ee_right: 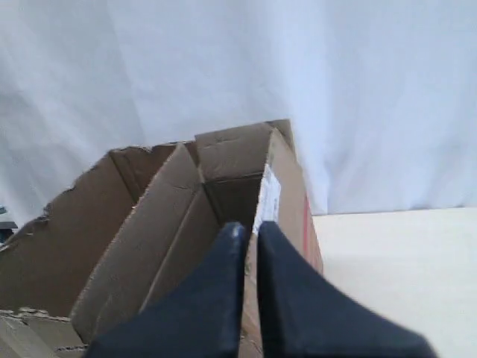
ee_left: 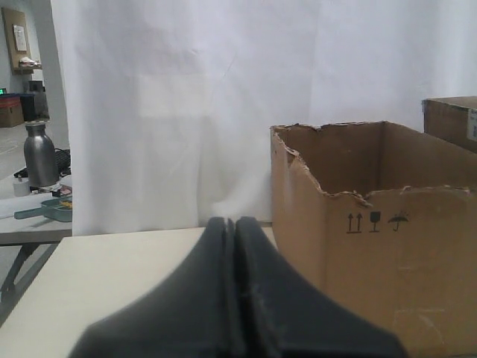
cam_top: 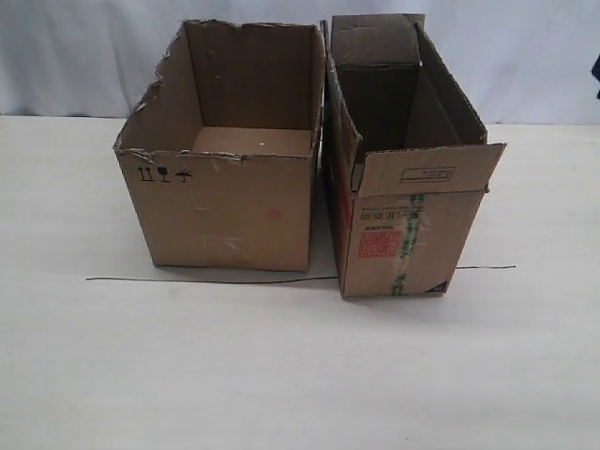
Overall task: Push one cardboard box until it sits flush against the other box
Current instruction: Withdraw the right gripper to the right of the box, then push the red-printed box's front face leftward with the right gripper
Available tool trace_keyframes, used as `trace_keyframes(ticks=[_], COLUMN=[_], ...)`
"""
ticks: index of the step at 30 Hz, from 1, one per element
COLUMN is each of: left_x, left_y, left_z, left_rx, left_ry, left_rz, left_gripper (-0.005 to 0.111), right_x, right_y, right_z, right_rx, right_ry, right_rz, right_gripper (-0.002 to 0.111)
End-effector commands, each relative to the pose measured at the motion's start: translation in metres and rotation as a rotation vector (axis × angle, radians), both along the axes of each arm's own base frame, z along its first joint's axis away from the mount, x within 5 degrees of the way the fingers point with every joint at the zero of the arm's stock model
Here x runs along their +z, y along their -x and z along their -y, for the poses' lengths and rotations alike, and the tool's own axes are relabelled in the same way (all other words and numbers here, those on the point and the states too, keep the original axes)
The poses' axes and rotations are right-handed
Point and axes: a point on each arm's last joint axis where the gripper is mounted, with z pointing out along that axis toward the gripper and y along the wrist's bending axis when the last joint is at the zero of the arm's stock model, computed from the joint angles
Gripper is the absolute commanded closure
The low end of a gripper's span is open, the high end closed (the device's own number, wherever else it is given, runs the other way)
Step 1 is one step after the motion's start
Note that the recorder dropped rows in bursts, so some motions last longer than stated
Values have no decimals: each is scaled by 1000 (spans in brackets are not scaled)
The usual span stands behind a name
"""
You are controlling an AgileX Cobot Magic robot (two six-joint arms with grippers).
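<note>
The cardboard box (cam_top: 412,234), narrow with open flaps, green tape and a red label on its end, stands on the right. The other box (cam_top: 230,211), wide with a ragged rim and black symbols, stands to its left. Their walls meet or nearly meet at the back; a thin gap shows at the front. In the left wrist view my left gripper (ee_left: 233,222) is shut and empty, apart from the other box (ee_left: 395,268). In the right wrist view my right gripper (ee_right: 252,230) is shut and empty, above and short of the cardboard box (ee_right: 287,186). Neither gripper shows in the exterior view.
A thin black line (cam_top: 206,279) runs across the pale table (cam_top: 281,375) under the boxes' front edges. A white curtain (cam_top: 94,47) hangs behind. A dark sliver (cam_top: 596,75) shows at the right edge. A metal bottle (ee_left: 41,153) stands on a side table beyond.
</note>
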Motion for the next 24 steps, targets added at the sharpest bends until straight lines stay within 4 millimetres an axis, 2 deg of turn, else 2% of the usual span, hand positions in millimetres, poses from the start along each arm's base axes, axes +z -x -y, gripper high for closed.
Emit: trace_keyframes(ticks=[1, 5, 7, 13, 16, 19, 22, 24], left_x=[0, 0, 0, 0, 0, 0, 0, 0], left_y=[0, 0, 0, 0, 0, 0, 0, 0], left_z=[0, 0, 0, 0, 0, 0, 0, 0], left_rx=[3, 3, 3, 3, 3, 3, 3, 3], left_ry=[13, 13, 13, 13, 13, 9, 9, 9], left_rz=[7, 7, 7, 7, 7, 8, 8, 8], left_gripper=[107, 107, 107, 107, 107, 107, 107, 107], right_x=[-16, -15, -15, -21, -34, -48, -59, -69], right_y=[-14, -9, -4, 4, 12, 16, 11, 5], right_z=[0, -8, -12, -16, -25, -40, -58, -68], right_rx=[73, 223, 294, 345, 388, 407, 412, 420], right_ry=[-2, 40, 85, 248, 320, 337, 331, 351], right_rz=[-105, -148, -229, -473, -571, -557, -513, -545], right_gripper=[103, 103, 103, 103, 103, 103, 103, 103])
